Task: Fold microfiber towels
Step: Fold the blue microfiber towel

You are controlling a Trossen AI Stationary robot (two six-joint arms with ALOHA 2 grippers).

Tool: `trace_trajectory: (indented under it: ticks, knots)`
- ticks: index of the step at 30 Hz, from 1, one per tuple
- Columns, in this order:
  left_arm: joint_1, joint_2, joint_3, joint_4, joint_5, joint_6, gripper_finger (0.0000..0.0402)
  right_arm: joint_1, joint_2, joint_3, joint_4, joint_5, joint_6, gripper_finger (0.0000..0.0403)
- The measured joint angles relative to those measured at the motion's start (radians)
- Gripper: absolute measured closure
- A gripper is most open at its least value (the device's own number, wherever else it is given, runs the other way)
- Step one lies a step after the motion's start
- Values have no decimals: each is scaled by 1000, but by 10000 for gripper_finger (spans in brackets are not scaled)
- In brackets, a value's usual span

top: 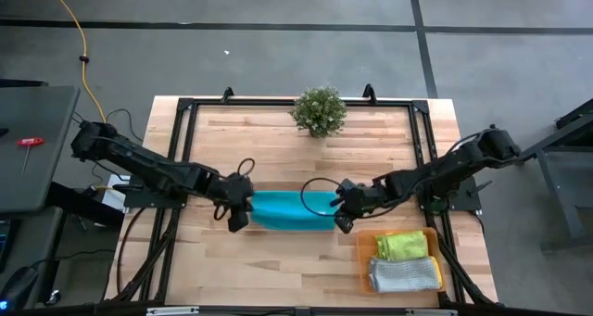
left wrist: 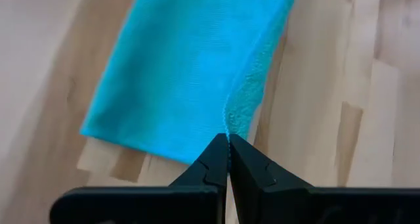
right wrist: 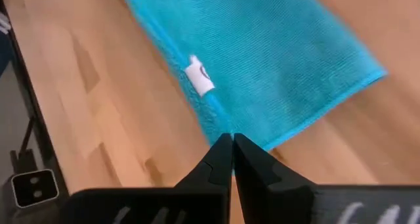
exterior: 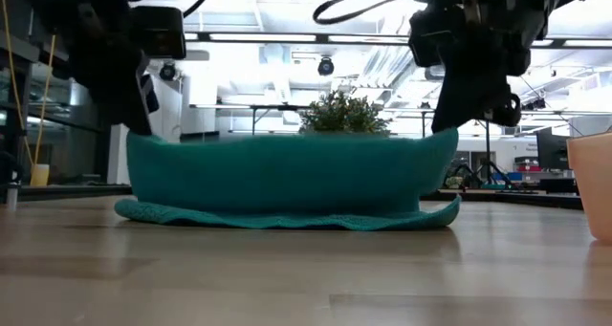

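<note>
A teal microfiber towel (top: 292,210) lies mid-table, partly raised. In the low view its upper edge (exterior: 287,140) hangs between my two grippers, and its lower part (exterior: 287,216) rests on the wood. My left gripper (top: 241,216) is shut on the towel's left end. My right gripper (top: 345,219) is shut on its right end. A lime green towel (top: 402,246) and a light grey towel (top: 405,274) lie folded in the orange tray (top: 363,260) at the near right. My left gripper pinches a corner of the teal towel (left wrist: 228,129) between its two fingertips, slanting down from above. The held edge is lifted and the cloth falls away from it onto the table. My right gripper pinches the other raised corner (right wrist: 222,129) at its fingertips, just below the white label (right wrist: 199,77), also slanting down. The edge between the two holds sags only a little, with the lower part (exterior: 421,216) on the table.
A small potted plant (top: 320,110) stands at the table's far edge, behind the towel. The orange tray's wall (exterior: 593,183) rises at the right in the low view. Bare wood lies in front of the towel toward the near edge.
</note>
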Motion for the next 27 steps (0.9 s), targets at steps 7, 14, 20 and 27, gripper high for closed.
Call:
trace_trajectory:
  ticks: [7, 14, 20, 27]
  knots:
    - [-44, 74, 0, -2, -24, -7, 401, 25, 72, 0, 84, -13, 54, 403]
    - [-48, 90, 0, 7, -44, -7, 395, 25, 82, 0, 84, -15, 96, 403]
    - [-48, 90, 0, 4, -51, -7, 381, 25, 82, 0, 88, -16, 126, 402]
    - [-48, 90, 0, 4, -49, 12, 357, 24, 82, 0, 98, -24, 139, 396]
